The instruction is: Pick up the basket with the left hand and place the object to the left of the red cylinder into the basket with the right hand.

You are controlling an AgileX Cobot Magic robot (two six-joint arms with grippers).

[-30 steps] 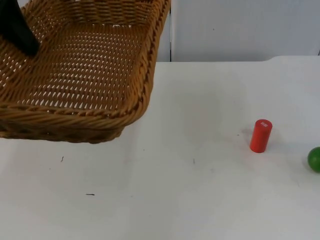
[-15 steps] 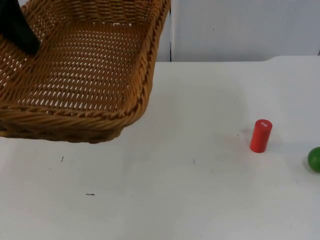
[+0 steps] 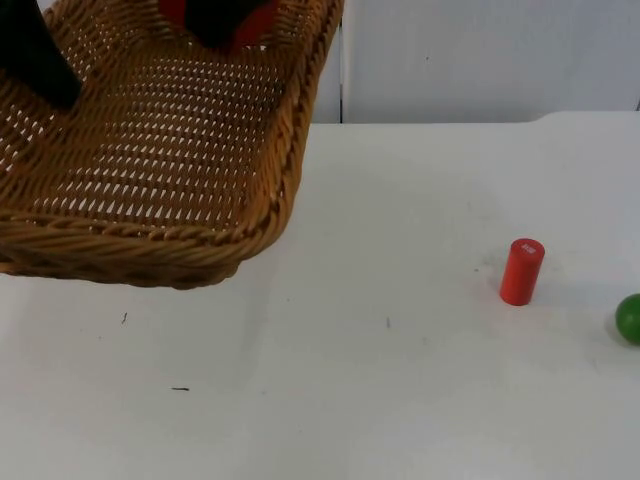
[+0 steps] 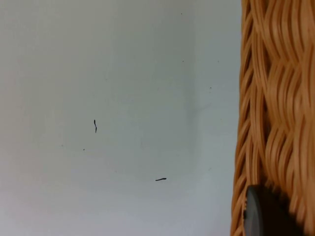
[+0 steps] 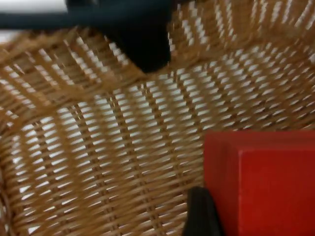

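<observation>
My left gripper (image 3: 42,68) is shut on the rim of the woven wicker basket (image 3: 160,160) and holds it off the table at the far left. In the left wrist view its black fingertip (image 4: 266,212) presses on the basket wall (image 4: 275,98). Over the basket's far side hangs my right gripper (image 3: 218,20), shut on a red block (image 3: 256,24). In the right wrist view the red block (image 5: 261,182) sits beside a black fingertip (image 5: 199,215), above the basket floor (image 5: 108,162). The red cylinder (image 3: 522,271) stands upright on the table at the right.
A green ball (image 3: 629,318) lies at the right edge, just right of the red cylinder. The white table (image 3: 380,380) ends at the grey partition wall (image 3: 480,60). Small dark specks (image 4: 160,179) mark the table under the basket.
My right gripper has come in over the basket's far side with the red block in it. The basket has barely moved.
</observation>
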